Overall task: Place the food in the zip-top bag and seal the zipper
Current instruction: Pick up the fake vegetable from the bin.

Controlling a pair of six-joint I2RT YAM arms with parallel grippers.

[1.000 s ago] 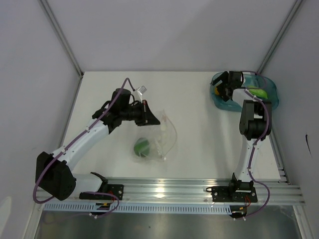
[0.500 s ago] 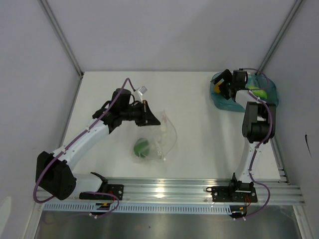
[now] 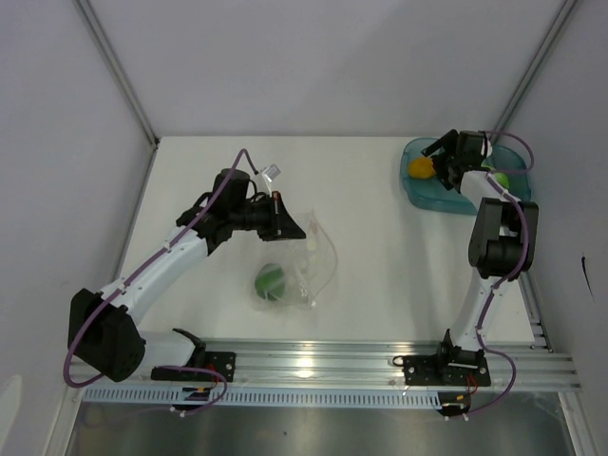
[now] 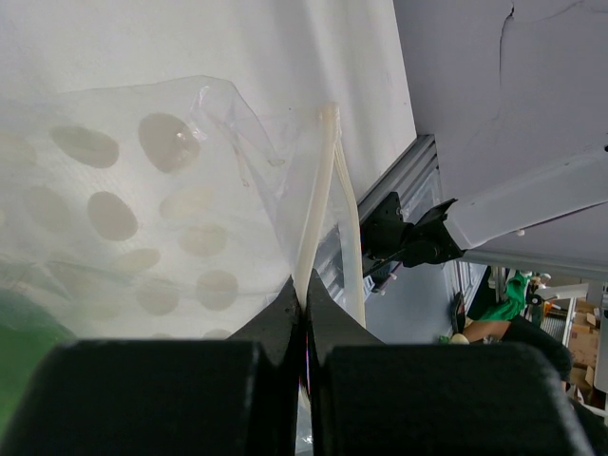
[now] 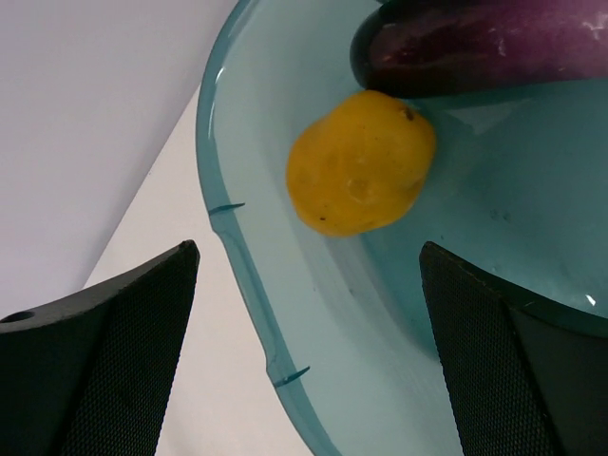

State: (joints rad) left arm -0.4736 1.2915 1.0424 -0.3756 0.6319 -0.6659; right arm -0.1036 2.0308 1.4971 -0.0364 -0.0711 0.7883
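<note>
**Top external.** The right arm (image 3: 499, 237) has shifted. Its elbow has swung out toward the right wall, and its wrist now hangs over the middle of the teal tray (image 3: 429, 199). The orange-yellow fruit (image 3: 420, 168), covered by the wrist 1 second back, now shows at the tray's left end. The light-green piece (image 3: 496, 177) lies toward the tray's right end. The left arm (image 3: 180, 256) has not moved. The zip-top bag (image 3: 313, 266) lies on the bench (image 3: 389, 266) in the same spot, with the dark-green pepper (image 3: 271, 281) inside it.

**Left wrist.** The left fingers (image 4: 280, 328) are pressed shut on the zipper (image 4: 318, 209), pinching the strip at the bag's edge. Beyond the pinch the 2 lips stand slightly apart, so the mouth is not sealed there. The pepper shows as a green blur through the film at lower left.

**Right wrist.** The right fingers (image 5: 123, 361) are spread wide and hold nothing. They hang above the tray's near rim, with the fruit ahead and between them. The purple eggplant (image 5: 494, 47) lies just beyond the fruit, touching it.

**Reading.** The shift looks like a move up and away from the fruit. 1 of 4 pieces is bagged and 3 wait in the tray. Sealing is a long way off.
</note>
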